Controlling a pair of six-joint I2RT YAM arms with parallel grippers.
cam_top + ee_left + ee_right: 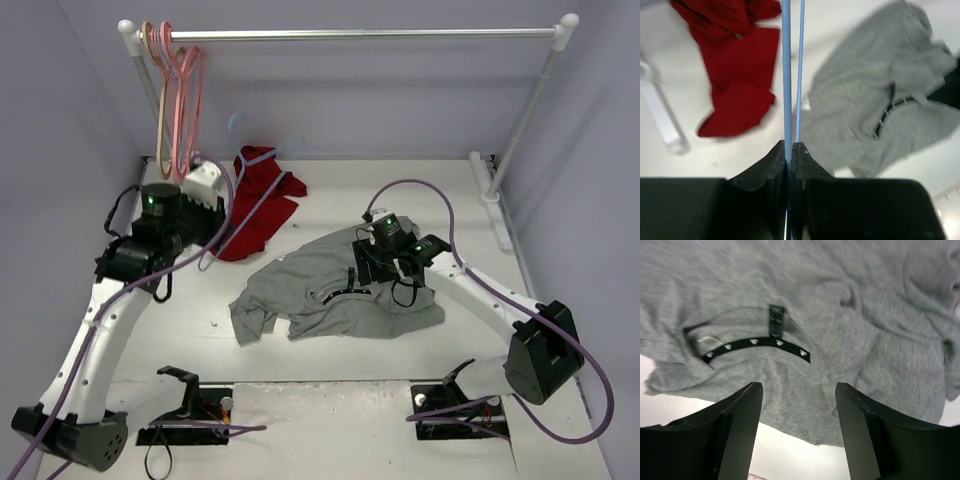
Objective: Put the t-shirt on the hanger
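The grey t-shirt lies crumpled on the white counter, neck opening facing up and black inner collar tape showing. The thin pale-blue hanger has 2 slim bars pinched in the left tool.

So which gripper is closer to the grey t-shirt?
Right. The right gripper hangs open directly over the t-shirt; the left gripper is off to the side, shut on the hanger.

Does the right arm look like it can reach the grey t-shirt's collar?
Probably yes. The right gripper hangs open right over the t-shirt, its collar straight ahead, with nothing between them.
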